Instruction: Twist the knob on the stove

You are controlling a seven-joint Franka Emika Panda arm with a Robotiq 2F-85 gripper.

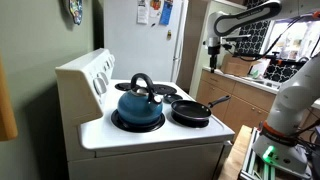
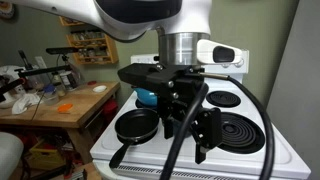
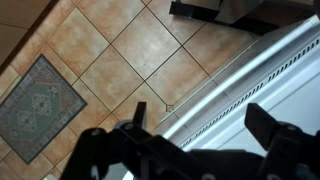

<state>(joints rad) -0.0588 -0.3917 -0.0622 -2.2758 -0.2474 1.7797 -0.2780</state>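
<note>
The white stove [image 1: 150,137] carries a row of knobs [image 1: 100,76] on its raised back panel. A blue kettle [image 1: 139,103] and a black frying pan [image 1: 192,111] sit on its burners. My gripper [image 1: 213,47] hangs in the air off the stove's front edge, well away from the knobs, open and empty. In an exterior view the gripper [image 2: 190,132] fills the foreground in front of the stove [image 2: 290,152], the kettle [image 2: 148,98] and the pan [image 2: 135,125]. In the wrist view the open fingers [image 3: 205,125] look down on the tiled floor and a white stove edge [image 3: 270,70].
A wooden counter [image 1: 245,88] with clutter runs beside the stove, and it shows as a worktable [image 2: 60,105] in an exterior view. A white refrigerator [image 1: 140,40] stands behind the stove. A patterned rug [image 3: 40,105] lies on the floor tiles.
</note>
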